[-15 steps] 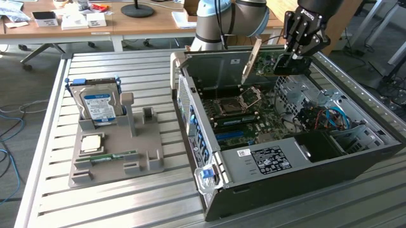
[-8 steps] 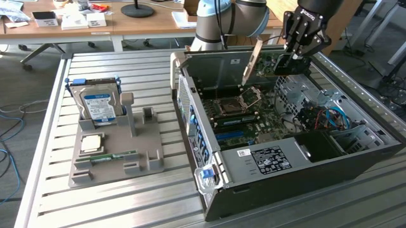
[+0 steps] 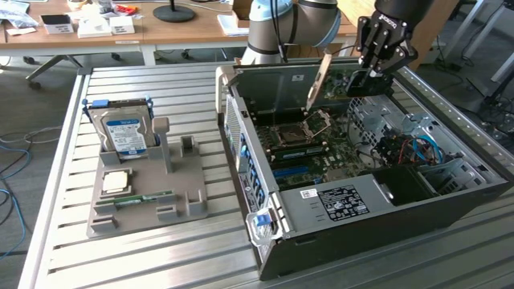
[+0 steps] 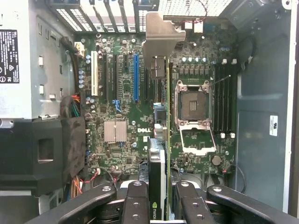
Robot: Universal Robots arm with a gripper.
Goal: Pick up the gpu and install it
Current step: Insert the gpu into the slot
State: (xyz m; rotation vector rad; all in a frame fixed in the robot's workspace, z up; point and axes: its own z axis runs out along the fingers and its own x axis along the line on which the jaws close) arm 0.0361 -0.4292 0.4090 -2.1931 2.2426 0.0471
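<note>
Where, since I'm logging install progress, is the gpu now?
The gpu hangs in the gripper at the exterior view's upper right, over the motherboard beside the CPU socket.

This is a robotics lab set up in an office room. Below the pincer (image 3: 368, 84) an opened desktop computer case (image 3: 386, 205), its motherboard (image 4: 121, 93) bare, lies on a slotted aluminium tabletop (image 3: 161, 259). Well apart from the pincer stands a grey parts fixture (image 3: 148, 198) with a hard drive (image 3: 124, 131). Beyond the pincer are cluttered wooden desks (image 3: 192, 33), and loose cables (image 3: 12, 156) lie on the floor (image 3: 48, 102).
</note>
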